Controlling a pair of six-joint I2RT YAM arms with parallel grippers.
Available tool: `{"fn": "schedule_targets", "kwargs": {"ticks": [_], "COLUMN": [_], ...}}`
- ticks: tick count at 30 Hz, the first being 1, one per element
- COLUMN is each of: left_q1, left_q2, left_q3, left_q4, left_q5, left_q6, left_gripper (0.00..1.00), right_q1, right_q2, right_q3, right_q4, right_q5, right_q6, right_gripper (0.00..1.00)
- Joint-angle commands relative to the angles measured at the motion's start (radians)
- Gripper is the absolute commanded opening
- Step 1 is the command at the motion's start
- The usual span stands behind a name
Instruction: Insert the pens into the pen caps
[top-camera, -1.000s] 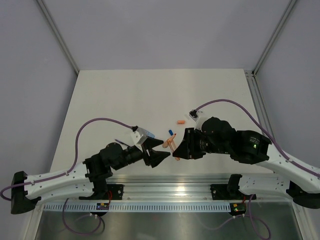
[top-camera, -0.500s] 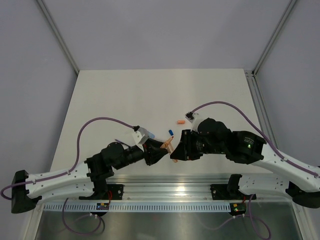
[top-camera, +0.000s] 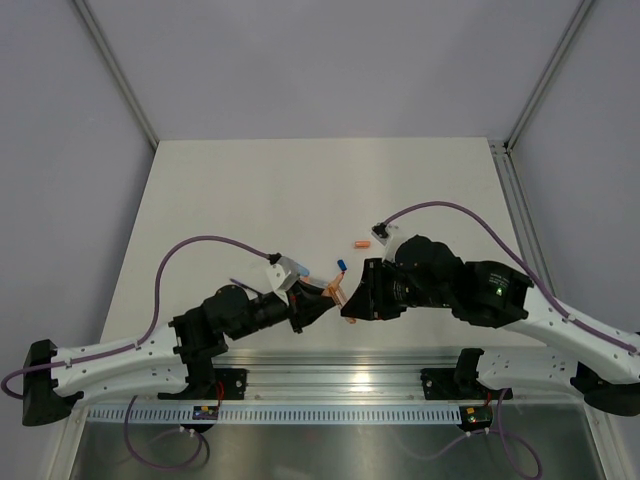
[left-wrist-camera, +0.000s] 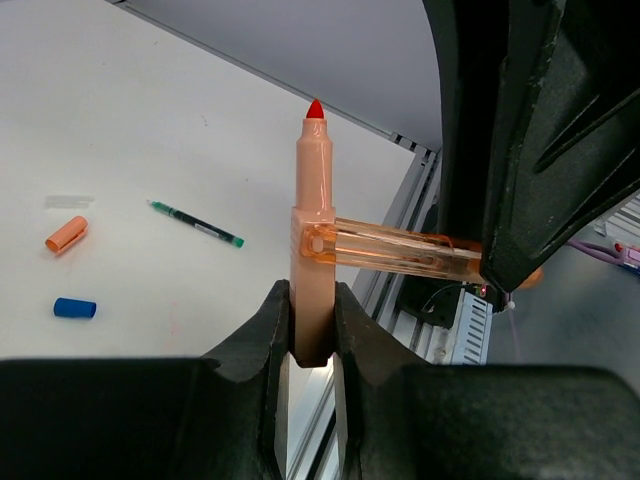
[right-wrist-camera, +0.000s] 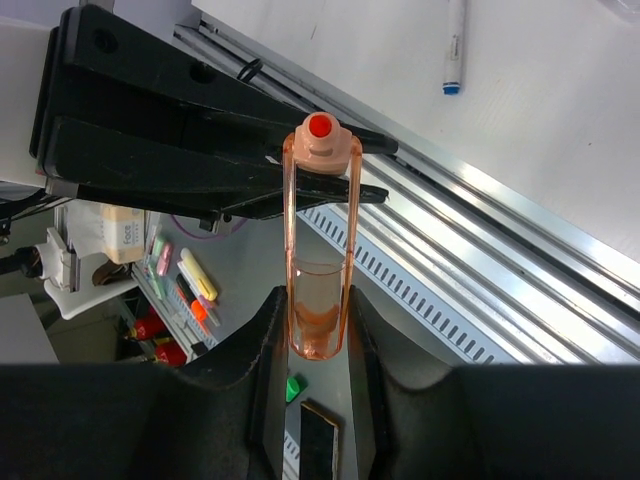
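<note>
A: Pen first, which way?
B: Orange pen (left-wrist-camera: 313, 250), red tip. Its long axis runs straight out of the left gripper (left-wrist-camera: 312, 297), tip pointing away from the claw. The claw is narrow, with both fingers pressed on the lower barrel.
A: Cap?
B: Clear orange cap (left-wrist-camera: 400, 256), crosswise to the pen. One end touches the barrel's side just under the neck, not over the tip. The other end sits in the right gripper (right-wrist-camera: 318, 300), fingers closed on it.
A: Where?
B: Held off the table (top-camera: 250, 190) near its front edge, between the arms.
A: Hidden bits?
B: The pen's butt shows between the left fingers. In the top view both are tiny and mostly covered. Can't tell which cap end is open.
A: Others?
B: Lying on the table: small orange cap (left-wrist-camera: 66, 234), blue cap (left-wrist-camera: 75, 308), green-tipped pen (left-wrist-camera: 197, 224). Also a white pen with blue end (right-wrist-camera: 453, 50), cut off at the frame top.
</note>
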Motion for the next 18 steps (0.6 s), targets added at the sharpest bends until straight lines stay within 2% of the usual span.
{"fn": "schedule_targets", "kwargs": {"ticks": [1,4,18], "left_q1": [-0.001,-0.001,-0.013], "left_q2": [-0.015,-0.019,-0.081], "left_q3": [0.033,0.016,-0.012], "left_q4": [0.042,0.034,0.023], "left_q5": [-0.008,-0.002,0.011], "left_q6": [-0.001,-0.009,-0.041], "left_gripper": [0.00,0.00,0.00], "right_q1": [0.006,0.006,0.006], "right_q2": [-0.005,-0.006,0.112], "right_q3": [0.075,0.117,0.265], "right_q4": [-0.089,-0.115,-0.105], "right_q5": [0.094,0.203,0.410], "right_q6": [-0.027,-0.050,-0.182], "right_gripper": [0.05,0.06,0.07]}}
